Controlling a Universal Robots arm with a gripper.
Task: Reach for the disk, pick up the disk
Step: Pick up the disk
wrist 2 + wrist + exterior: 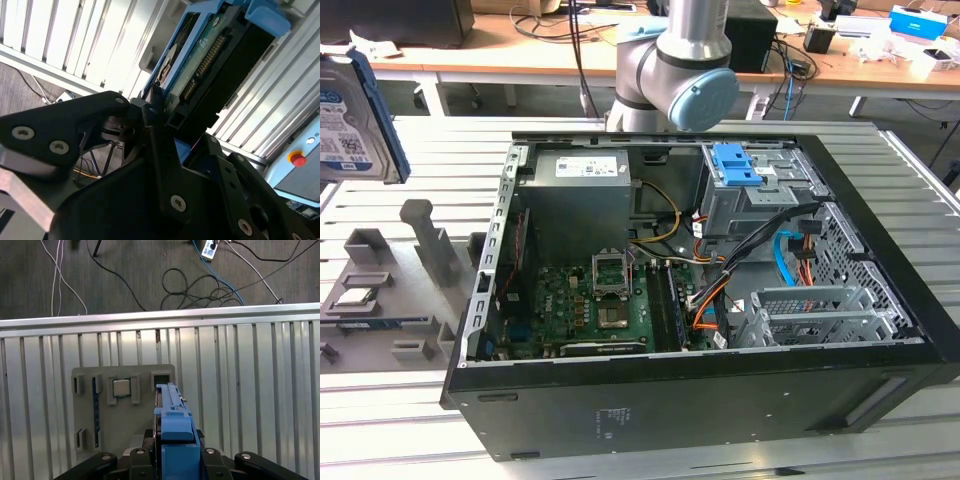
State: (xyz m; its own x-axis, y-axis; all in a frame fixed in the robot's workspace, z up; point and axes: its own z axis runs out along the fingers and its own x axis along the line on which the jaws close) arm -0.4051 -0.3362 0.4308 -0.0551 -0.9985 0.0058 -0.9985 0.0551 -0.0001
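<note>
Clearly the gripper (172, 464) is clamped on the disk (172, 407). In the second wrist view its black fingers (159, 142) press against the drive's end, beside the green circuit board and its row of gold pins. In the exterior view the disk hangs on edge at the exterior view's left, well above the matte grey slotted holder (380, 285) and apart from it. I judge the hold does best with pressure on the bright blue plastic rails rather than on the bare board, and with the drive kept edge-up so the smooth dark metal body cannot slip. Below lie the ribbed, shiny aluminium table (250, 390) and a small square silver chip (121, 388) in its pocket.
</note>
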